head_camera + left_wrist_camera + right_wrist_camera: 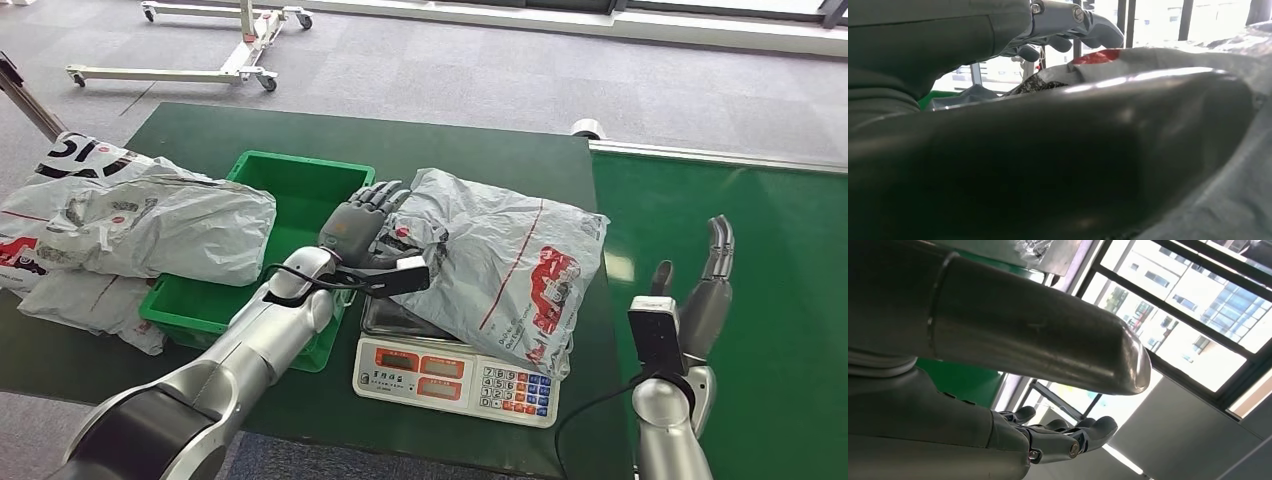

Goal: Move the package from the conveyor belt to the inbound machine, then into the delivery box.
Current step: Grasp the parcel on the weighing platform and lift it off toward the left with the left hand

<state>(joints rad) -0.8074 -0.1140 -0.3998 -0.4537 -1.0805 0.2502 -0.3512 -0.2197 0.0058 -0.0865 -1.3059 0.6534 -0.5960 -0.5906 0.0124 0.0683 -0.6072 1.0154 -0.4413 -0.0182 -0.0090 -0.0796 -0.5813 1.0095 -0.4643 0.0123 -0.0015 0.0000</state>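
A crumpled grey plastic package point(490, 260) with red print lies on the white inbound scale point(455, 375) in the middle of the table. My left hand point(360, 225) is at the package's left edge, fingers stretched over it. In the left wrist view the package point(1198, 60) edge sits between the thick thumb and the fingers point(1088, 25), with a gap under the fingers. The green delivery box point(300, 185) stands just left of the scale. My right hand point(705, 290) hovers open over the green conveyor belt point(760, 230), its fingers point(1058, 440) straight and holding nothing.
Several grey packages point(150, 225) are piled over the green box's left rim and the dark green table point(480, 150). A white wheeled frame point(245, 50) stands on the carpet beyond the table. A roller point(588, 128) marks the belt's far corner.
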